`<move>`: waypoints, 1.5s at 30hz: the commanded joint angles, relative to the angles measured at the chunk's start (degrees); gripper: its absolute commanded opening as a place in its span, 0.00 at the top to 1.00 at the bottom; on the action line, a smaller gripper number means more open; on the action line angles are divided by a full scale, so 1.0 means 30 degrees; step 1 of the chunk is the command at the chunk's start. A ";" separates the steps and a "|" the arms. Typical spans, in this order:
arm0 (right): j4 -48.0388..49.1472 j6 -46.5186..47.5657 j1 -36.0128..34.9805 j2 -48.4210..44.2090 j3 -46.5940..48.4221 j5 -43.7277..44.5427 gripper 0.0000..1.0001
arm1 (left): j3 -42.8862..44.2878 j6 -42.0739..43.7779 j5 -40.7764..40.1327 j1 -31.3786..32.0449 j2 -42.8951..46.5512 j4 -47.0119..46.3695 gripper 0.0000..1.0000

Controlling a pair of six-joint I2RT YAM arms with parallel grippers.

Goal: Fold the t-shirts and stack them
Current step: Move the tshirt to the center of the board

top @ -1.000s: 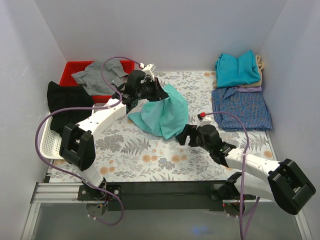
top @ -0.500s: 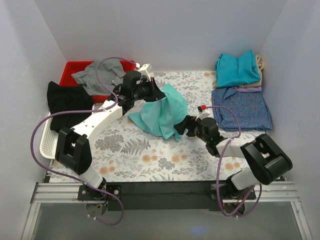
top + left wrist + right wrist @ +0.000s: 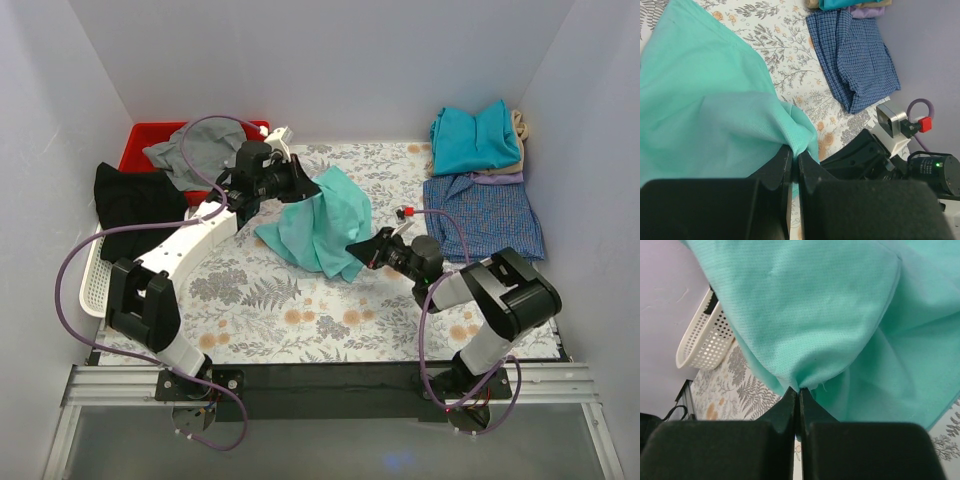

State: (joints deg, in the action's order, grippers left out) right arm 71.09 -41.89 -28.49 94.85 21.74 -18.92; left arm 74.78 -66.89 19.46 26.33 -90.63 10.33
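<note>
The mint-green t-shirt (image 3: 325, 225) hangs bunched above the middle of the table. My left gripper (image 3: 312, 188) is shut on its upper part, pinching cloth between the jaws (image 3: 795, 156). My right gripper (image 3: 358, 250) is shut on the lower right edge of the same mint-green t-shirt (image 3: 815, 315), its jaws pressed together on a fold (image 3: 799, 390). Folded t-shirts lie at the back right: a teal-blue one (image 3: 475, 138) on top of beige and lavender ones, and a blue check one (image 3: 482, 215) in front of them, also visible in the left wrist view (image 3: 852, 60).
A red bin (image 3: 150, 140) at the back left holds a grey garment (image 3: 195, 152). A black garment (image 3: 135, 205) drapes over a white perforated basket (image 3: 90, 285) on the left. The table wears a floral cloth (image 3: 290, 310). Grey walls close in on three sides.
My right gripper moved left to the shirt's lower edge and closed on it; it was open a second ago. The left gripper drew the shirt slightly left and back.
</note>
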 commanded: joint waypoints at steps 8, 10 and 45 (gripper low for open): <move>-1.7988 0.7105 -0.0697 -1.2152 0.4376 0.2737 0.99 | -0.1162 0.1204 -0.0452 -0.0162 0.2639 0.2914 0.15; -2.3572 0.7981 -0.0698 -1.4733 0.5579 0.4364 0.99 | -0.1810 0.1175 -0.0976 -0.0133 0.3544 0.3003 0.15; -2.5667 1.2497 -0.0786 -1.5740 1.5076 0.5314 0.99 | -0.5445 -0.2104 -0.0069 0.2504 -0.0259 -0.0541 0.12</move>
State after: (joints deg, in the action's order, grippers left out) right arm -17.41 -9.87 -30.68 43.94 58.67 10.04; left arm 59.35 -69.23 21.89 34.57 -94.94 12.91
